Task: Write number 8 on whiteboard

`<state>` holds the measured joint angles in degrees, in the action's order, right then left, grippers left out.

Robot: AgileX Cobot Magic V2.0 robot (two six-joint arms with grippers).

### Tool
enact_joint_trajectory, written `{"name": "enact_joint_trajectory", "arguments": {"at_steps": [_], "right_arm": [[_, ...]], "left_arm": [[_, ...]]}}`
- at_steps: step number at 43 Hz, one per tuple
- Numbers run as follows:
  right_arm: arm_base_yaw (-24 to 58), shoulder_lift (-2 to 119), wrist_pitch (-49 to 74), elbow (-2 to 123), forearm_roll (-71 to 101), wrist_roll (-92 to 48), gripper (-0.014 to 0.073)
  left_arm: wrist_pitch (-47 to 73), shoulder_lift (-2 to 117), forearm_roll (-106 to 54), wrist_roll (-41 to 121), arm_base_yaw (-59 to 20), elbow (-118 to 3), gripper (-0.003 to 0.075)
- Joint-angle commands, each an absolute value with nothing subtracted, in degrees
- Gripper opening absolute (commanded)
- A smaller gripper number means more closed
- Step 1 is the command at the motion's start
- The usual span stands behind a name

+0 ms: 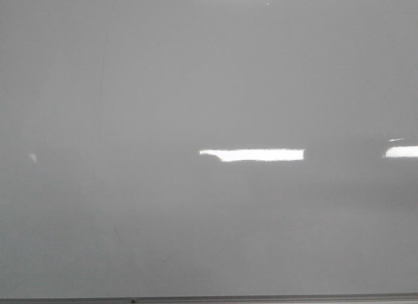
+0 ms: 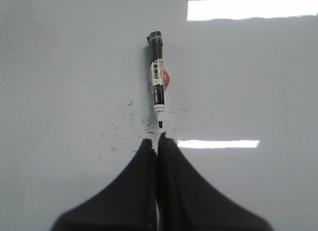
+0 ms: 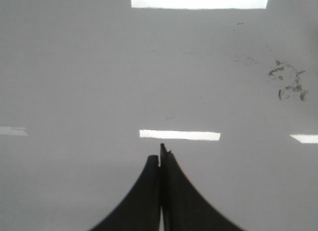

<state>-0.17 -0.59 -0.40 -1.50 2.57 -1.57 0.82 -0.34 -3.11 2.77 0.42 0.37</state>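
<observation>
In the left wrist view, we see the left gripper (image 2: 158, 139) with its two black fingers (image 2: 141, 186) pressed together, no gap between the tips, nothing held. Just beyond the fingertips lies a black whiteboard marker (image 2: 157, 79), uncapped, its nib pointing toward the gripper and its dark end away. The nib sits just short of the fingertips; we cannot tell whether they touch. A white label runs along the barrel, and a red patch shows beside it. Small black ink specks (image 2: 144, 122) are scattered around the nib.

In the right wrist view, the right gripper (image 3: 161, 150) is likewise closed, fingers (image 3: 181, 201) together and empty. Dark smudges (image 3: 288, 82) mark the surface well off to one side.

The whiteboard (image 1: 209, 88) fills the front view: glossy, pale grey, with bright rectangular reflections (image 1: 255, 155) and a thin grey frame (image 1: 261, 298) along its lower edge. We find no drawn number 8 on it in any view; only faint grey scratch lines (image 1: 102, 75) are visible.
</observation>
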Motion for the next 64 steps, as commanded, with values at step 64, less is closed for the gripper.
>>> {"name": "enact_joint_trajectory", "arguments": {"at_steps": [64], "right_arm": [[3.7,-1.6,-4.7,-1.4,2.1,-1.7,-0.007]], "left_arm": [[-3.6,-1.1,-3.2,2.4,0.4,1.2,-0.0021]]}}
